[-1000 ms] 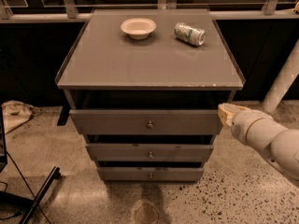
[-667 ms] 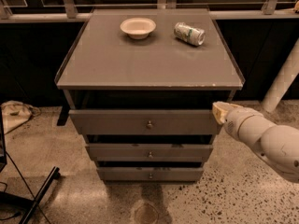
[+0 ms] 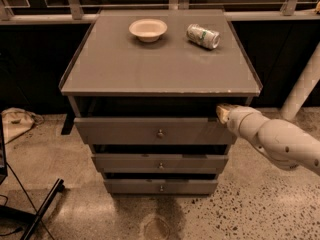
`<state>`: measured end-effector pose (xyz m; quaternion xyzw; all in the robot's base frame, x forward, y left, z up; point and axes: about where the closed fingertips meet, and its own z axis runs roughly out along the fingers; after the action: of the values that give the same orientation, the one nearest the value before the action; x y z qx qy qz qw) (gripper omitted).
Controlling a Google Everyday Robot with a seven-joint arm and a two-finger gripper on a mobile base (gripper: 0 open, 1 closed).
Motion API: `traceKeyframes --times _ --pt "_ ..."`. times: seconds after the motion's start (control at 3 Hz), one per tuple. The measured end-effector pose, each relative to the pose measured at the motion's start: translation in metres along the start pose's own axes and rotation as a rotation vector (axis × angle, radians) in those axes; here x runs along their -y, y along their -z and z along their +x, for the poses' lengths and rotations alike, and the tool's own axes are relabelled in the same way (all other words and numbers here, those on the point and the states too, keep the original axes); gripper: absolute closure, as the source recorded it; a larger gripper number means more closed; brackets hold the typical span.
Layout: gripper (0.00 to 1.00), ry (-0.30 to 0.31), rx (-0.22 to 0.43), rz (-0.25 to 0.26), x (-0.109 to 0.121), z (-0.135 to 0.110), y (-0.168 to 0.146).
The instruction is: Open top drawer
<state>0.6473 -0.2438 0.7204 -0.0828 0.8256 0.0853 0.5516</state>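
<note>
1. Gripper is sitting at the right end of the top drawer, by its upper edge; whether it is spread or closed, I cannot tell.
2. The drawer front is running left to right, with its knob lying left of the gripper.
3. A bowl and a crushed can are resting on the cabinet top, blocking nothing.

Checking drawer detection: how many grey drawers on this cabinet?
3, stacked: wide grey top drawer with round metal knob, narrower middle drawer, narrowest bottom drawer. None seem hidden. The gripper sits at the top drawer's upper right corner.
</note>
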Motion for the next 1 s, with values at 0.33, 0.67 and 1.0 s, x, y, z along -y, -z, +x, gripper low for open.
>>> traceKeyframes --times 0.33,0.67,1.0 --pt "1.00 0.013 -0.029 0.004 -0.0035 0.0061 -0.0529" --pt "1.00 0.020 -0.036 0.002 -0.0053 0.0074 -0.0573" --pt "1.00 0.072 -0.082 -0.009 -0.0093 0.0155 -0.0621"
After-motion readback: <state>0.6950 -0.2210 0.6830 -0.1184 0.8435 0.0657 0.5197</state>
